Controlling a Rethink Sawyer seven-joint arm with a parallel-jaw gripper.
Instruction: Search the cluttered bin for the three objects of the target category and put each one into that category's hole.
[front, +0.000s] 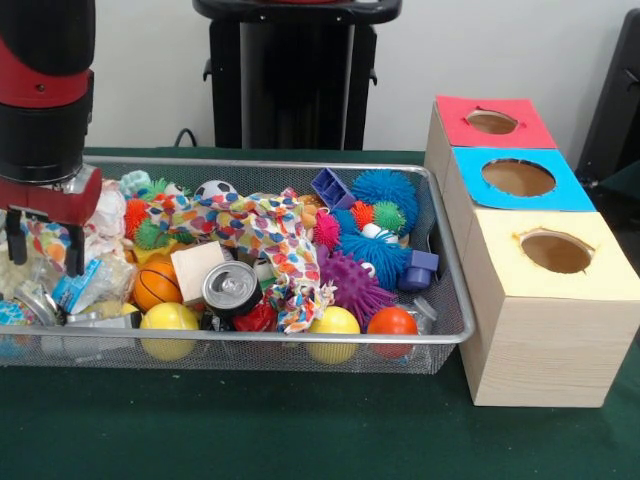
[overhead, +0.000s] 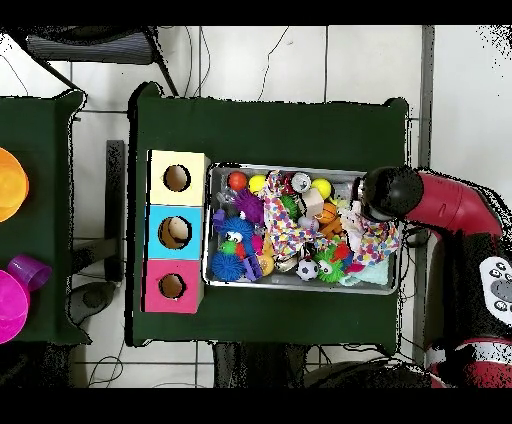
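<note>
- Over the bin's (front: 440, 335) end farthest from the boxes (front: 535, 300), we saw the gripper (front: 45, 245), fingers parted, holding nothing.
- From overhead, the arm (overhead: 400, 192) hid its fingers.

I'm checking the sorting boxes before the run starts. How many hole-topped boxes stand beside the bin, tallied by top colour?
Red-topped box: 1
Blue-topped box: 1
Pale yellow-topped box: 1
Total: 3 boxes, each with one round hole, in a row beside the mesh bin.
</note>
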